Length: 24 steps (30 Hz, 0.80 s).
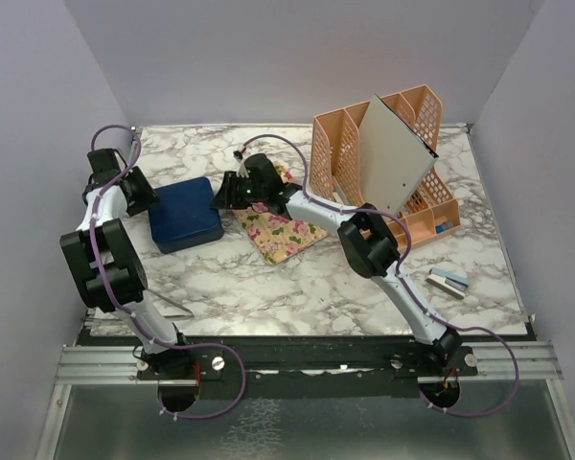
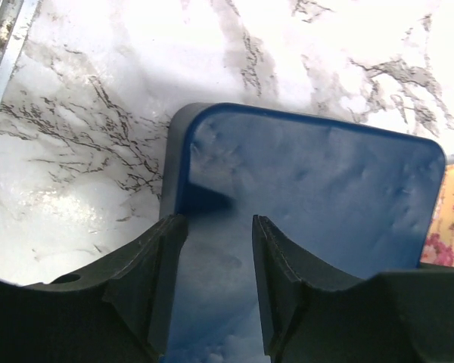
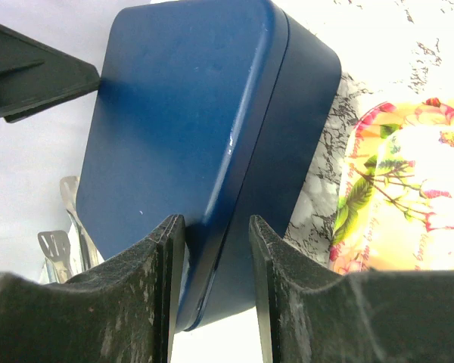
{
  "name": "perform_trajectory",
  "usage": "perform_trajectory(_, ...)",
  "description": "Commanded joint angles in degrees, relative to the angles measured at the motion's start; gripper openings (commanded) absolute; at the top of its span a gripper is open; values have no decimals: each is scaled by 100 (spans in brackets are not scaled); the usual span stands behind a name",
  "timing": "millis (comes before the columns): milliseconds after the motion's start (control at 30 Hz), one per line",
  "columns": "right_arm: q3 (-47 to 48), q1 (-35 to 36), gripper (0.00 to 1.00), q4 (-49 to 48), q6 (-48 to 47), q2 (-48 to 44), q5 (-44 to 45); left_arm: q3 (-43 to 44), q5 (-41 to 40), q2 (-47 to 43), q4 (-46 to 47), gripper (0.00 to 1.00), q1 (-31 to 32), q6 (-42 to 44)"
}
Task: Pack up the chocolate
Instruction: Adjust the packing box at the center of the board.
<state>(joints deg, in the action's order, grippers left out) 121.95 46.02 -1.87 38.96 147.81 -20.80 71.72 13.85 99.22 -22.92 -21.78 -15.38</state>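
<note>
No chocolate shows in any view. A dark blue box [image 1: 185, 215] lies on the marble table with its lid down. My left gripper [image 1: 153, 201] is at the box's left side; in the left wrist view its jaws [image 2: 219, 227] stand apart over the blue lid [image 2: 310, 181], holding nothing. My right gripper [image 1: 220, 196] is at the box's right side. In the right wrist view its jaws [image 3: 216, 227] are apart, with a corner of the box [image 3: 181, 121] between the fingers.
A floral tray [image 1: 280, 233] lies right of the box, close to my right fingers [image 3: 408, 189]. An orange mesh organizer [image 1: 337, 158] with a grey board [image 1: 395, 153] stands at the back right. A small grey item [image 1: 448, 280] lies at the front right. Metal utensils show in front of the box.
</note>
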Motion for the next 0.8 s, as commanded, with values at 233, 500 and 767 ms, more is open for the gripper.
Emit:
perform_trajectory(233, -2, 5, 37, 639, -244, 366, 177, 280, -244, 369, -178, 50, -2, 140)
perform_trajectory(500, -559, 19, 36, 566, -224, 393, 257, 429, -575, 311, -222, 46, 184, 167)
perform_trajectory(767, -428, 12, 35, 673, -298, 531, 277, 733, -1611, -182, -313, 46, 797, 178)
